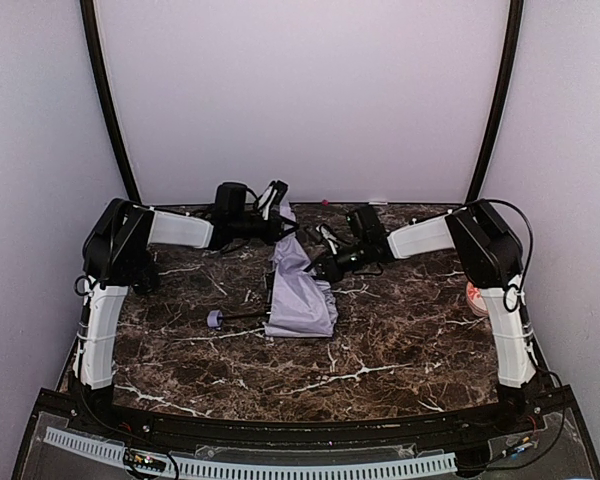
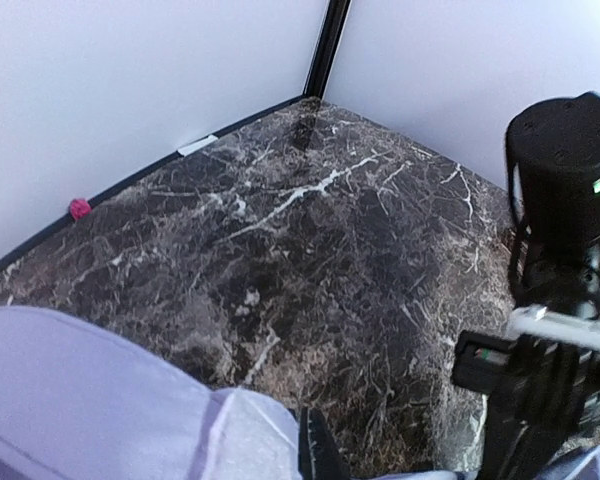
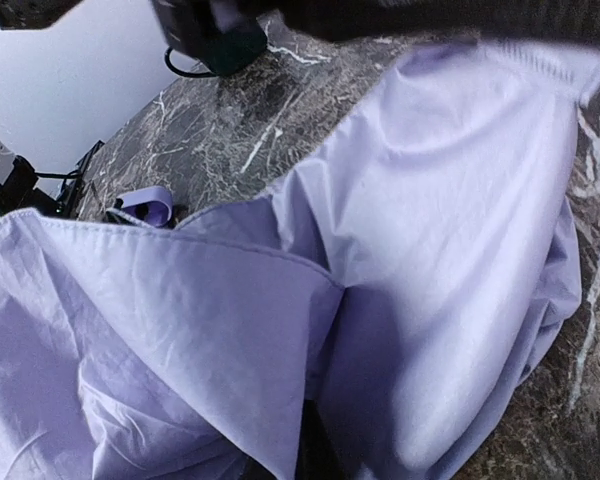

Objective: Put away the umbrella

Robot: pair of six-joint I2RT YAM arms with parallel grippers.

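The umbrella (image 1: 300, 292) lies near the middle of the bench (image 1: 400, 350), between the two arms. Its thin black shaft runs roughly crosswise, left to right. The small lavender handle (image 1: 214, 319) points toward the left arm's side, and the other end disappears under the cloth. The pale lavender cloth is collapsed in a loose heap that stretches from near to far. It is broad at its near end and narrows to a strip that rises at the far end.

That strip reaches up into the left tool (image 1: 274, 200), which pinches the cloth. In the left wrist view the cloth drapes across the bottom, beside one dark fingertip (image 2: 316, 452).

The right tool (image 1: 327, 264) sits at the cloth's right edge. In its own view folds of cloth fill the picture and hide its fingers, but it is shut.

A red-and-white disc (image 1: 477, 294) lies by the right arm, well apart from the umbrella.
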